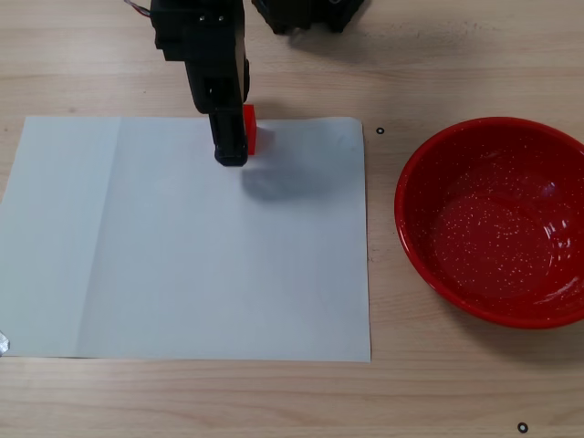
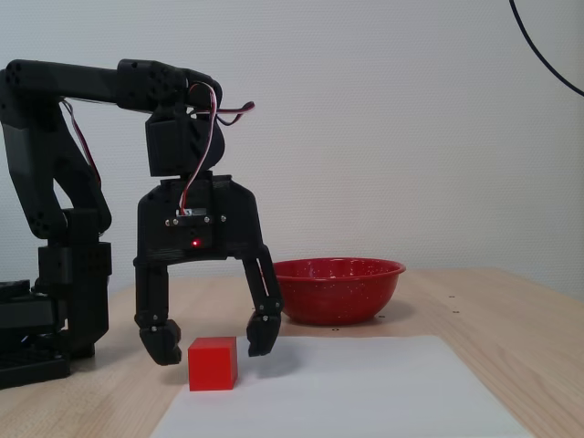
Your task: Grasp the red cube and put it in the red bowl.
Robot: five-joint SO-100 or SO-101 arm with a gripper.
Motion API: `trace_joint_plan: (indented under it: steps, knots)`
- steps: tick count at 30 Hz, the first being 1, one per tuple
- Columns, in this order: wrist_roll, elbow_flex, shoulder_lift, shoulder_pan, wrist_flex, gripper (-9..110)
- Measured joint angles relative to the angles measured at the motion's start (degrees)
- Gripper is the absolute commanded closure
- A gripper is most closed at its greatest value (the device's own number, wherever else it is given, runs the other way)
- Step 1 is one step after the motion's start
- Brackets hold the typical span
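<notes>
In the fixed view from above, the table (image 1: pixel 456 55) is light wood with thin grain lines. A big white sheet of paper (image 1: pixel 182 255) lies flat on it, with a soft fold line near its left side. The black arm (image 1: pixel 205 46) reaches down from the top edge. The red cube (image 1: pixel 249 130) sits at the top edge of the paper. Most of it is hidden under the arm, so only a thin red strip shows on the right. The red bowl (image 1: pixel 420 246) stands on the bare wood at the right, well apart from the cube. It is round, shiny and full of tiny white dots inside. This view does not show whether the gripper (image 1: pixel 232 146) is wide or closed.

In the fixed view from the side, a plain white wall (image 2: pixel 411 137) stands behind the table. A thin black cable (image 2: pixel 547 55) hangs in the top right corner. The cube (image 2: pixel 213 363) is small, bright red and dull, with sharp edges. It sits flat, at the left end of the paper (image 2: pixel 365 392), one face toward the camera. All its sides look the same length, so it has no long side. The gripper (image 2: pixel 212 341) hangs low, fingers spread wide, one tip on each side of the cube's top. They look apart from it. The bowl (image 2: pixel 335 289) sits upright behind, to the right.
</notes>
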Motion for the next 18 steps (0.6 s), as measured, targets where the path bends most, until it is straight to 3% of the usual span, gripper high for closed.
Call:
trace_joint_plan:
  steps: [18]
  knots:
    - [0.2, 1.6, -0.9, -0.1, -1.8, 77]
